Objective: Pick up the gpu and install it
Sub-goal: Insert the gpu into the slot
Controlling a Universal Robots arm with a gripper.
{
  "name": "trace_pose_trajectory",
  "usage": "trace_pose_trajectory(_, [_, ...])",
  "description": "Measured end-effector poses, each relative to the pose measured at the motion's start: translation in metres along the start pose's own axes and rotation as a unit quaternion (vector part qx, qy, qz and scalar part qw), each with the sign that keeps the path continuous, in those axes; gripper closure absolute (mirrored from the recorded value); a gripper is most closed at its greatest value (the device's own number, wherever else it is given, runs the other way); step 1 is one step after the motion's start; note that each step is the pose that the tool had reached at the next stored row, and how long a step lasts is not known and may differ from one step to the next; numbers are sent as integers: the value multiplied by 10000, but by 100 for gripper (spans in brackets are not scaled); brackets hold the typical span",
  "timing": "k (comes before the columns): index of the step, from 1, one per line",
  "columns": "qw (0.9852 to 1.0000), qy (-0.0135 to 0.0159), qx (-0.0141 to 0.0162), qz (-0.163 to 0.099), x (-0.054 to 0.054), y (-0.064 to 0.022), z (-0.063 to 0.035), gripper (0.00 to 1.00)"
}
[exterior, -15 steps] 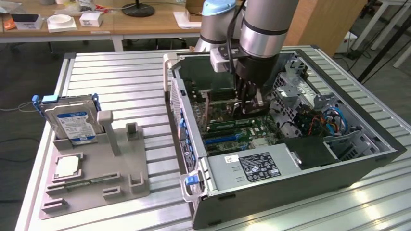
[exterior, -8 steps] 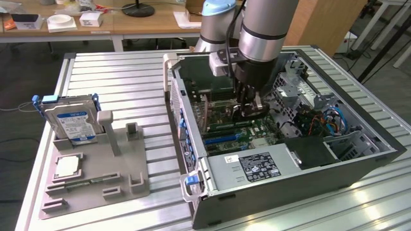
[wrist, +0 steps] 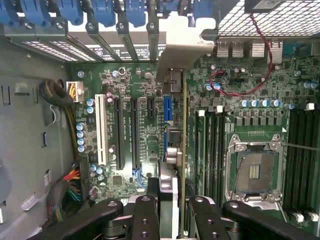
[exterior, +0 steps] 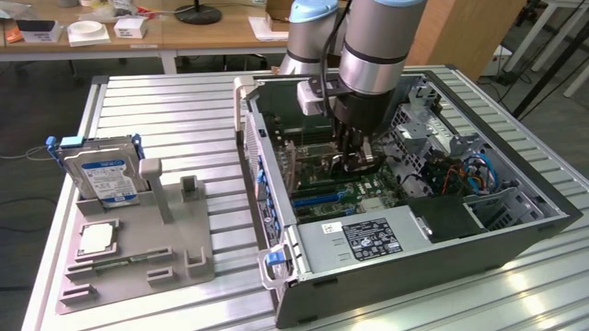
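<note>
As the gripper [wrist: 172, 207] grasps the gpu [wrist: 176, 150] edge-on above the motherboard [wrist: 130, 80] inside the case [exterior: 515, 234], pickup is complete; seating appears unfinished, since the blue slot [wrist: 167, 107] just beside it stands empty.

Exterior view overlooks the open case [exterior: 414, 276] from above; wrist view, probably inside it, closely faces the shared motherboard [wrist: 150, 80].

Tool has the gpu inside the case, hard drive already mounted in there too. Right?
No. The hard drive stands on the grey stand outside the case, per the exterior view. The tool does hold the gpu inside the case.
</note>
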State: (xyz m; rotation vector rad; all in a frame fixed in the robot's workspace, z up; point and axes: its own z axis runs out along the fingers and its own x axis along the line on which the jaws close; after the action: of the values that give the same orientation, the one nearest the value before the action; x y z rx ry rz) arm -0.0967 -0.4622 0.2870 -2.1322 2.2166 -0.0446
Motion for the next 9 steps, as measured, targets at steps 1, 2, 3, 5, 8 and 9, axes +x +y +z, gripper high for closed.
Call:
trace_pose_trajectory(1, [10000, 0, 0, 0, 2, 5, 9, 72])
trace_pose_trajectory(2, [10000, 0, 1, 0, 4, 9, 19, 72])
trace_pose_trajectory(3, [10000, 0, 1, 0, 5, 14, 29, 72])
trace_pose_trajectory(5, [10000, 0, 3, 0, 7, 23, 49, 72])
trace_pose_trajectory(8, [10000, 0, 7, 0, 8, 38, 81, 72])
trace_pose_trajectory(9, [10000, 0, 8, 0, 9, 43, 92, 72])
